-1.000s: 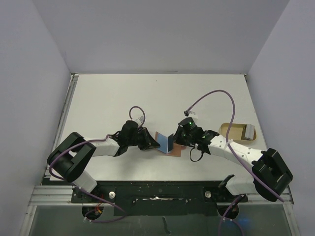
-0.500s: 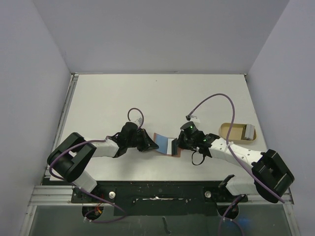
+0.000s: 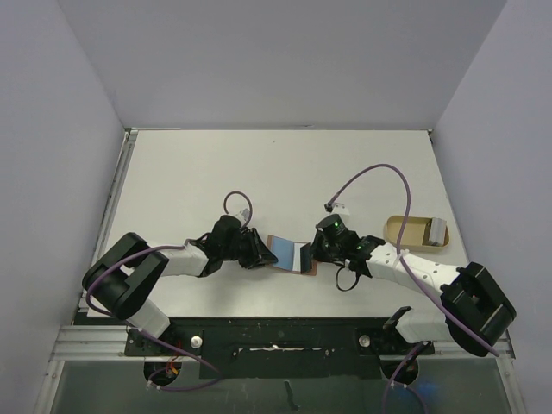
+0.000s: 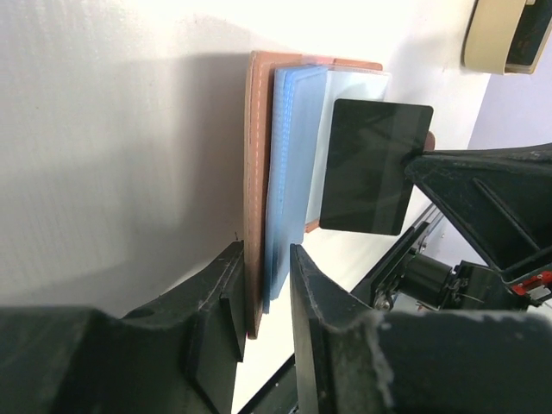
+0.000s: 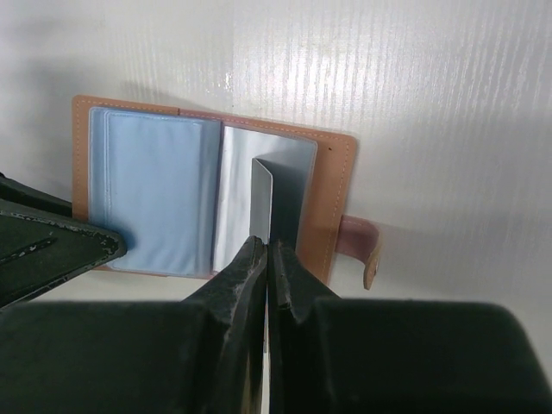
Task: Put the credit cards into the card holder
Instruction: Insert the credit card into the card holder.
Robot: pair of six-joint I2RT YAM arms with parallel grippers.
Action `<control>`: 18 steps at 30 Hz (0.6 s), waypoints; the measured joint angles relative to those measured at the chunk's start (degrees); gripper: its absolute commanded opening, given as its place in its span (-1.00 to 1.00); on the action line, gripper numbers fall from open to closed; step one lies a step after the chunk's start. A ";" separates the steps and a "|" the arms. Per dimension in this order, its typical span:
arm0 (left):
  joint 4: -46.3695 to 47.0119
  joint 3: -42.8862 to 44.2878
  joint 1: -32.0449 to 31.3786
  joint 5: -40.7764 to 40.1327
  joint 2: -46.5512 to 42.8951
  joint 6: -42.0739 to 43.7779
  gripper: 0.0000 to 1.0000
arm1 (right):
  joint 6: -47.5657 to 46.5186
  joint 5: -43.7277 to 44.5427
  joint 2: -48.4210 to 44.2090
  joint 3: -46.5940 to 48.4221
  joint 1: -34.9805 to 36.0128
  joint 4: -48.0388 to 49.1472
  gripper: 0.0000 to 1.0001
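— What does the wallet (image 5: 335,207) hold?

— It lies open and flat on the table (image 3: 259,172), at the near side, between my two hands. A blue lining covers its left side. Over the pale right pocket (image 5: 237,194) a card (image 5: 262,198) stands on edge. My right gripper (image 5: 266,246) is pinched tight on it. Its far end is down at the pocket, but I can't tell whether it is inside.

— And your left hand?

— My left gripper (image 4: 267,259) has its fingers a little apart, one on either side of the wallet's left edge. I can't tell whether they press on it.

— The tray (image 3: 388,228)?

— Off to the right, well apart from the wallet. A flat grey piece (image 3: 442,231) lies in its right end. I can't make out what it is.
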 measured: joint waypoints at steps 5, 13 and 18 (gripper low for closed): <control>-1.53 0.00 0.00 -0.42 -0.46 1.31 -0.45 | -1.31 0.24 0.00 -0.63 -0.04 0.85 -1.00; -5.68 0.07 0.00 -3.21 -3.37 4.11 -0.41 | -3.41 0.24 0.00 -0.76 -0.42 1.33 -1.00; -8.07 0.07 0.00 -6.12 -7.65 6.27 -0.51 | -4.17 0.31 0.02 -0.76 -0.44 1.33 -1.00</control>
